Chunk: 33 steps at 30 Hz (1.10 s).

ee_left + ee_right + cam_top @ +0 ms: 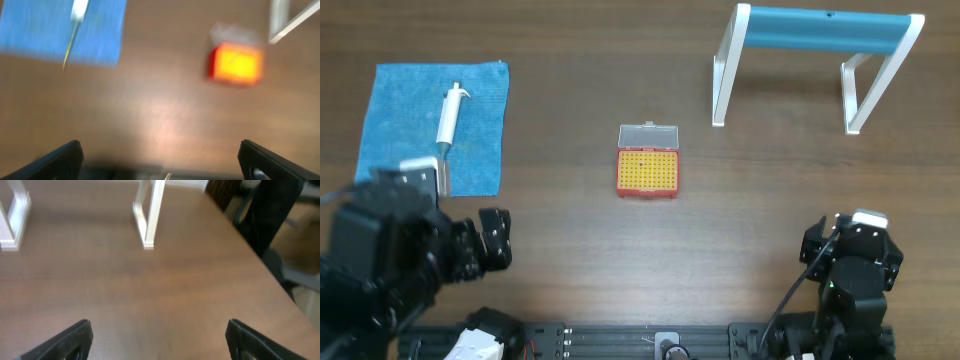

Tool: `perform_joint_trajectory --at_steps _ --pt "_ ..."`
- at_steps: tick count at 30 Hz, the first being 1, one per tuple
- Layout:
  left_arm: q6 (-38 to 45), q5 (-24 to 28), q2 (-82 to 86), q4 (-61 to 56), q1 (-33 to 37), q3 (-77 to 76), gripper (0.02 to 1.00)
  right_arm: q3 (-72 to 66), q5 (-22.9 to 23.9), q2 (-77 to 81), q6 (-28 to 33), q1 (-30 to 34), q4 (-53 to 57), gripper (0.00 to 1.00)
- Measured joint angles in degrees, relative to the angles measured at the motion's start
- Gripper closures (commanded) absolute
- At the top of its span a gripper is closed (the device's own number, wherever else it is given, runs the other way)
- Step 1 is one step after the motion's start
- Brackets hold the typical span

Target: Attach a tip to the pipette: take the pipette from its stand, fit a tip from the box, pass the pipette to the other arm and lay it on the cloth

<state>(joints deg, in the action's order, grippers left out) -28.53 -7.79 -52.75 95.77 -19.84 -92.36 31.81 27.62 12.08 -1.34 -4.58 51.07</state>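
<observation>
pipette [448, 118] lies flat on the cloth [390, 110], well to the left of the tip box [648, 172], long axis pointing back toward the arm bases. tip end seems to reach the cloth's edge or just past it in the left wrist view, too blurred to confirm. looks like the lay-down step is done

left gripper [160, 155] is down-left of the tip box, near its base, jaws wide apart, nothing held. right gripper [160, 335] is down-right of the box, jaws also apart and empty, so parked out of the way, I'd guess

stand [820, 30] is up-right of the box with no pipette on it. bare table [570, 260] all round the box, table edge runs past the stand's far leg on the right, plenty of room for either arm
</observation>
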Motion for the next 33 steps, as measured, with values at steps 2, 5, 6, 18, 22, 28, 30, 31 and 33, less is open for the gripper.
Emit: perform_joint_trajectory --at_steps 2,5,6,18,22,28,30,31,33 --pt "-3.2 -0.8 8.3 -1.2 0.0 14.0 0.020 -0.2 -0.2 0.0 0.0 0.0 4.7 0.139" --pt "-9.8 -1.2 15.9 -17.9 0.0 26.4 0.020 -0.3 -0.2 0.0 0.0 0.0 5.9 0.139" --pt "-10.4 -1.3 15.8 -17.9 0.0 27.6 0.020 -0.3 -0.2 0.0 0.0 0.0 5.9 0.137" --pt "13.9 6.4 49.7 -81.7 19.4 72.1 0.020 -0.3 -0.2 0.0 0.0 0.0 6.0 0.139" --pt "15.9 7.5 51.8 -82.9 19.4 86.6 0.020 -0.3 -0.2 0.0 0.0 0.0 5.9 0.139" --pt "15.9 7.9 51.9 -85.5 22.3 88.9 0.020 -0.3 -0.2 0.0 0.0 0.0 5.8 0.139" --pt "15.9 7.9 51.9 -85.5 22.3 88.9 0.023 -0.3 -0.2 0.0 0.0 0.0 5.8 0.139" --pt "15.9 7.9 51.9 -85.5 22.3 88.9 0.020 -0.3 -0.2 0.0 0.0 0.0 5.8 0.139" --pt "15.9 7.9 51.9 -85.5 22.3 88.9 0.023 -0.3 -0.2 0.0 0.0 0.0 5.8 0.139"
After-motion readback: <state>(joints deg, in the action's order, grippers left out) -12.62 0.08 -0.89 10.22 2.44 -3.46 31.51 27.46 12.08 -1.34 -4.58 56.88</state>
